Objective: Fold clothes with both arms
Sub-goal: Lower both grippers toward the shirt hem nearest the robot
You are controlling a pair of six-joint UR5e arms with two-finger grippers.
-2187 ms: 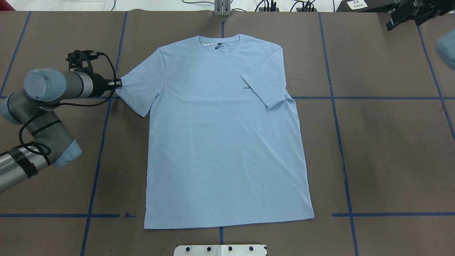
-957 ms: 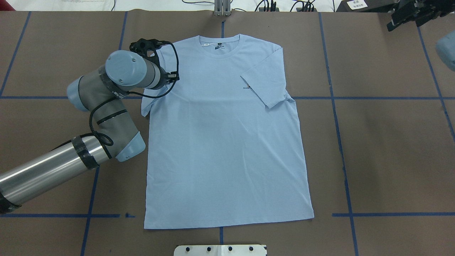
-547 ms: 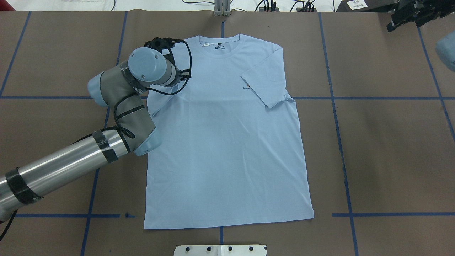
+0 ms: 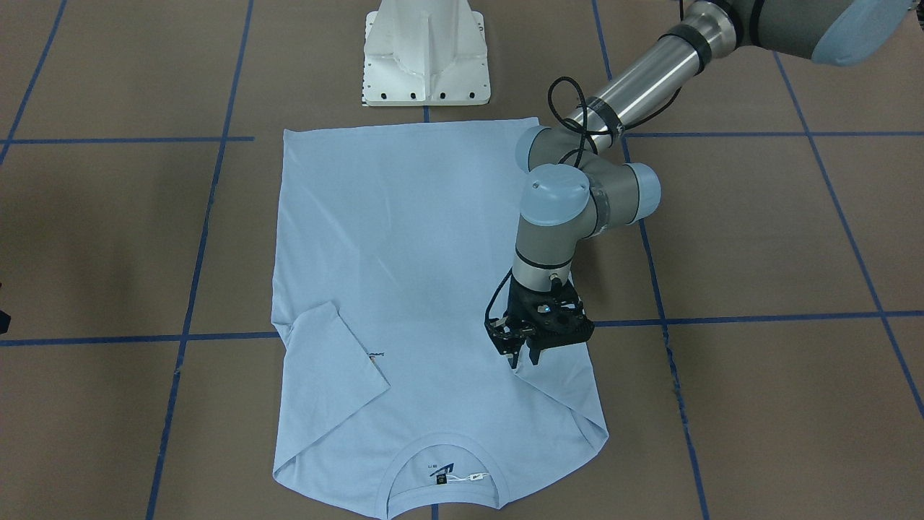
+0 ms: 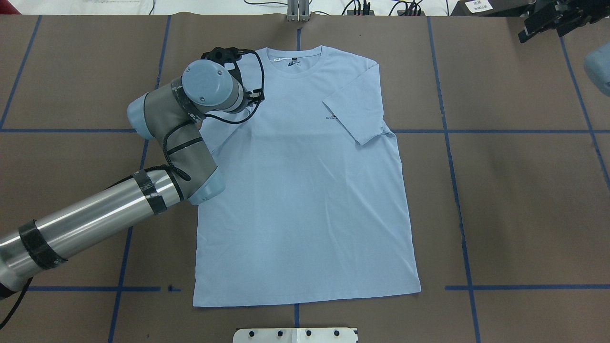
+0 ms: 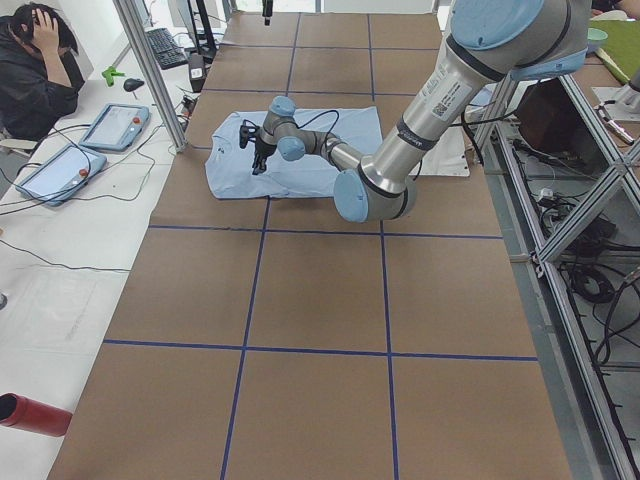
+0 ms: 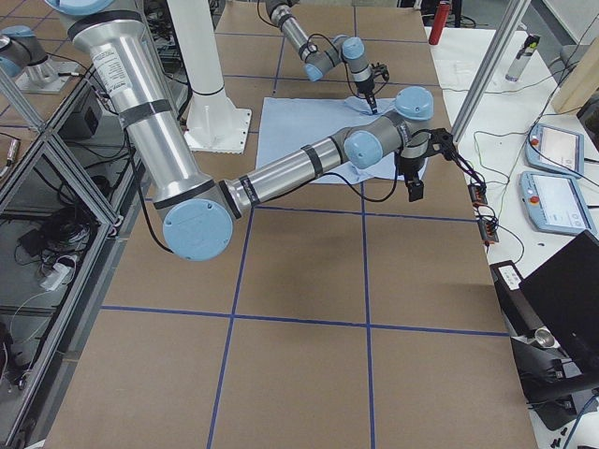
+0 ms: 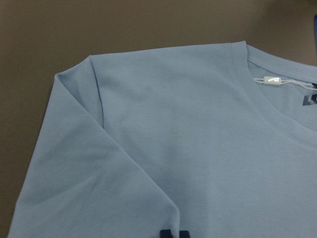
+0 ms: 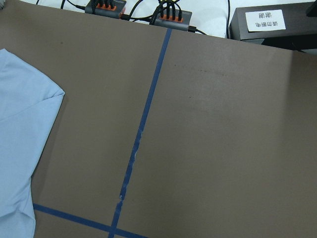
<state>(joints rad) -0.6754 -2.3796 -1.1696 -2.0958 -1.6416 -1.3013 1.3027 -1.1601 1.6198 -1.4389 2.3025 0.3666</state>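
Note:
The light blue T-shirt (image 5: 305, 190) lies flat, front up, collar at the far edge with its neck label (image 5: 293, 61). Its right sleeve (image 5: 355, 116) is folded in over the chest and partly covers the small print (image 5: 331, 116). My left gripper (image 4: 523, 361) points down over the shirt's left chest, opening to let go of the left sleeve hem, which is folded in over the body. The left wrist view shows that sleeve (image 8: 99, 188) and the fingertips (image 8: 173, 234). My right gripper (image 5: 548, 21) hangs off the shirt at the far right corner; it is open.
The white pedestal base (image 4: 426, 58) stands at the near edge by the shirt's hem. Blue tape lines (image 5: 476, 131) cross the brown table. Power strips and cables (image 9: 168, 17) lie along the far edge. An operator (image 6: 30, 60) sits at the side bench with tablets.
My left gripper has moved right from beside the shirt onto its chest, carrying the left sleeve and folding it in. The right arm has not moved.

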